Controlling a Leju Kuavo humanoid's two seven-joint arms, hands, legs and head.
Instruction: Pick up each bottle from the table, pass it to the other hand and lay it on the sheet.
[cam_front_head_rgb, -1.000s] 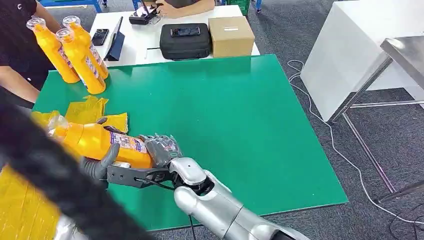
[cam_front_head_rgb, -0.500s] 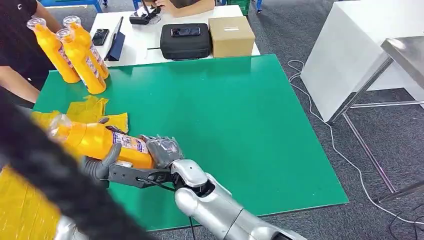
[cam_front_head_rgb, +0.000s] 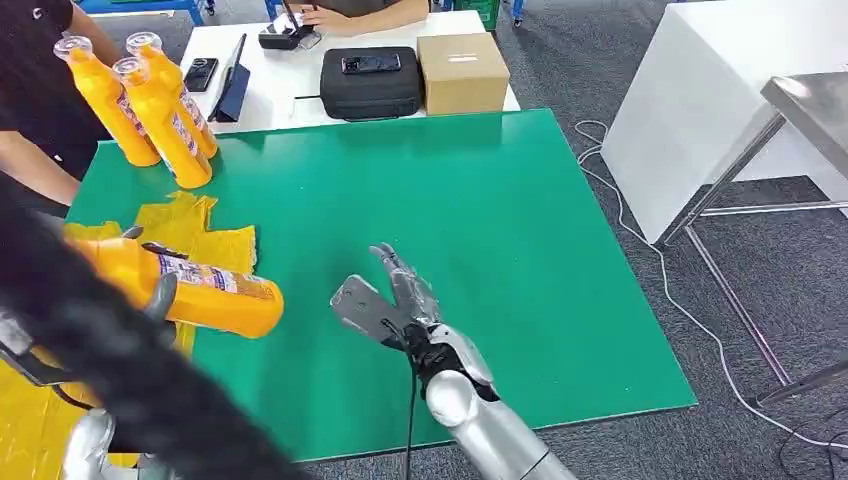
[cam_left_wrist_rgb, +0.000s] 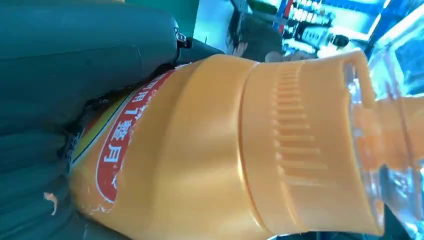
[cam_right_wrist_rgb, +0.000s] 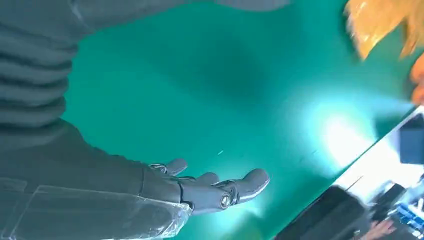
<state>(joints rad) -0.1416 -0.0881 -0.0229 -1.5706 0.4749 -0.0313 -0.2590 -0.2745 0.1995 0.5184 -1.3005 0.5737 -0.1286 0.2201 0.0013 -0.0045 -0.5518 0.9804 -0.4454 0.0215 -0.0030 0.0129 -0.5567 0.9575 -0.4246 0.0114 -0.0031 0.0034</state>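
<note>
An orange bottle (cam_front_head_rgb: 200, 292) with a red-and-white label lies tilted in my left hand (cam_front_head_rgb: 158, 296), which grips it above the table's front left; its ribbed cap and clear top (cam_left_wrist_rgb: 320, 145) show close up in the left wrist view. My right hand (cam_front_head_rgb: 392, 300) is open over the green table (cam_front_head_rgb: 480, 210), fingers spread, apart from the bottle; its fingers (cam_right_wrist_rgb: 220, 192) hold nothing. Three more orange bottles (cam_front_head_rgb: 150, 105) stand upright at the far left corner. The yellow sheet (cam_front_head_rgb: 195, 230) lies crumpled at the left edge.
A person's arm (cam_front_head_rgb: 35, 165) rests at the table's far left. Behind the green table a white table carries a black case (cam_front_head_rgb: 370, 80), a cardboard box (cam_front_head_rgb: 462, 72) and a phone (cam_front_head_rgb: 198, 72). White furniture (cam_front_head_rgb: 720, 110) and cables are on the right.
My right hand has let go of the bottle and moved right, opening its fingers. The left hand now holds the bottle alone and has carried it slightly left.
</note>
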